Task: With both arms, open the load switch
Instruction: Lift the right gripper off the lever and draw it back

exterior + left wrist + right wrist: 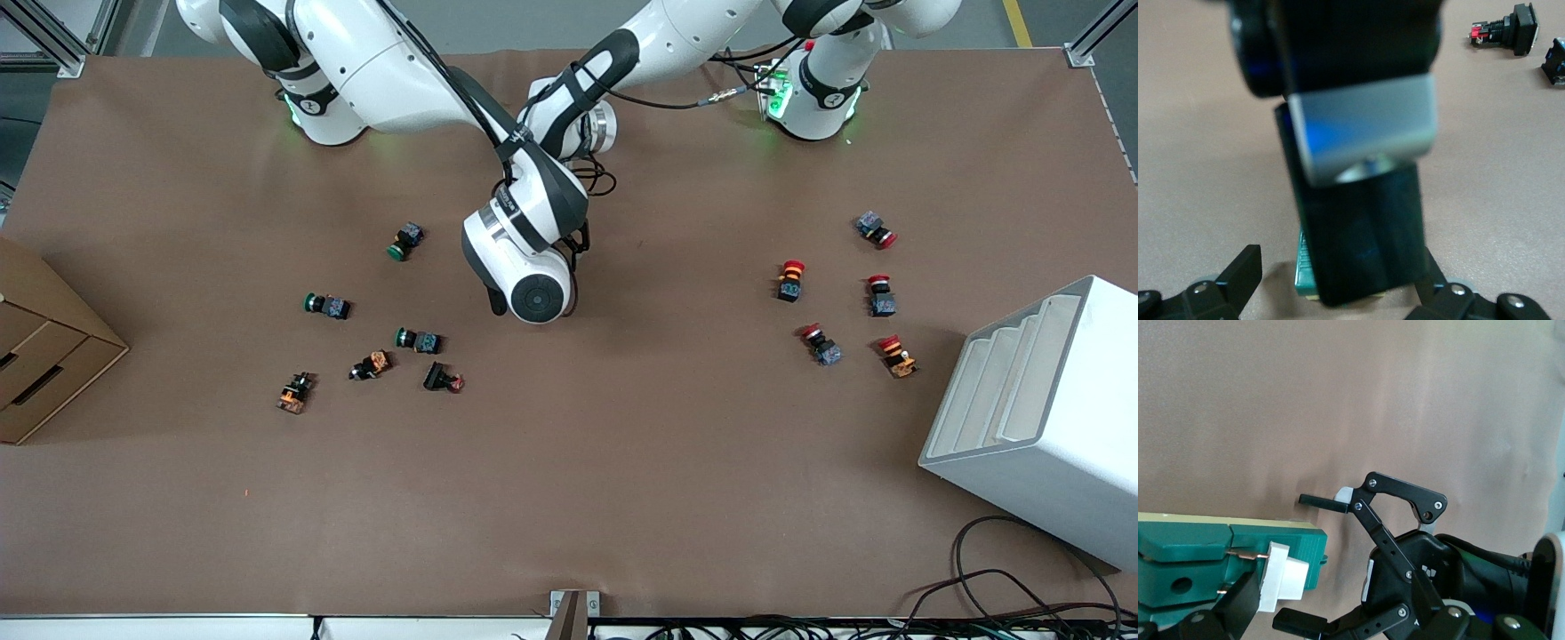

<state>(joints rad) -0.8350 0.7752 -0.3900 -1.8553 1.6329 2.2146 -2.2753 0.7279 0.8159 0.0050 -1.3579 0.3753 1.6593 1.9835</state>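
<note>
The dark green load switch (1205,553) lies on the brown table with its white sliding piece (1281,581) at one end. In the front view it is hidden under both wrists, which meet at the table's middle (533,284). My right gripper (1351,287) comes down over the switch and stands open, one finger (1238,610) against the block by the white piece. My left gripper (1289,561) is open too, level with the white end, its fingers (1321,501) to either side of that end. In the left wrist view only a green corner of the load switch (1303,277) shows.
Green push-buttons (407,240) and other small ones (373,364) lie toward the right arm's end. Red push-buttons (789,280) lie toward the left arm's end. A white rack (1040,418) stands nearer the camera there. A cardboard box (44,347) sits at the right arm's edge.
</note>
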